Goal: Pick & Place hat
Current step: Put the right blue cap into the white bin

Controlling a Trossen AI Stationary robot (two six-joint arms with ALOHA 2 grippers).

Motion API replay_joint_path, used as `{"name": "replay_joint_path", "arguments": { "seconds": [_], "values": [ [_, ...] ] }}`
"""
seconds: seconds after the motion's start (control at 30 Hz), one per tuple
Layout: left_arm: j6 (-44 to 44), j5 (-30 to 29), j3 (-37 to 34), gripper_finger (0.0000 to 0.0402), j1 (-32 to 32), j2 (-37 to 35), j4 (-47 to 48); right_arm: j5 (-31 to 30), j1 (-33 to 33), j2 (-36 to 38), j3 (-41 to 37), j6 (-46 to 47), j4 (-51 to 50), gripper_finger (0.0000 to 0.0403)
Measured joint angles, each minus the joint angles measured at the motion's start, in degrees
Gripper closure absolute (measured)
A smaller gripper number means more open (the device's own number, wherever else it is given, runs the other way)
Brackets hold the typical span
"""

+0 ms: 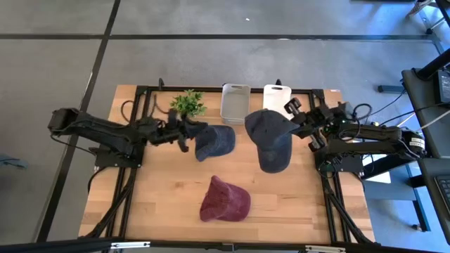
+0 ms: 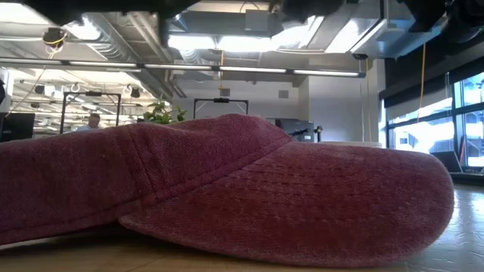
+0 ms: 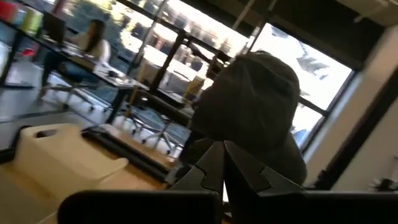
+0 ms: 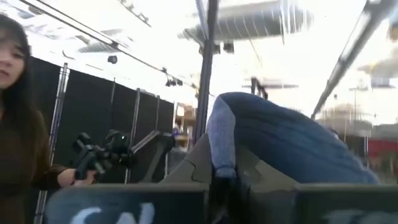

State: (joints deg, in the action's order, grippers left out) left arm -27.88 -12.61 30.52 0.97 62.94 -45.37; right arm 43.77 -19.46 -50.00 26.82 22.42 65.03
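- Maroon hat [image 1: 225,199] lies untouched on the table's [image 1: 162,204] near edge.
- Left gripper [image 1: 188,133] clenched on nothing, aloft over a blue hat [image 1: 215,142] mid-table.
- Right gripper [image 1: 295,124] grasps a darker hat [image 1: 271,140].
- Judged carry phase; next: open left gripper, take over the right gripper's hat.

High view straight down; low view level, close behind maroon hat [image 2: 227,189] — shared.

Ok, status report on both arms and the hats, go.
Left gripper shut on nothing; blue cap lying on table. Right gripper shut on dark grey cap, held up. Red cap lying on table. Nothing in the way.
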Motion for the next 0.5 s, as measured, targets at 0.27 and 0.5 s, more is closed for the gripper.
{"name": "replay_joint_path", "arguments": {
  "seconds": [0.27,0.5],
  "values": [
    [-0.02,20.86,15.63,0.0392,-6.03,14.15,0.00,4.83,0.00,-2.01,10.65,-0.21,-0.06,0.0385],
    [-2.71,34.15,24.35,0.0343,-7.89,23.75,0.09,12.20,0.00,-9.00,23.65,-0.68,-0.51,0.0386]
  ]
}}
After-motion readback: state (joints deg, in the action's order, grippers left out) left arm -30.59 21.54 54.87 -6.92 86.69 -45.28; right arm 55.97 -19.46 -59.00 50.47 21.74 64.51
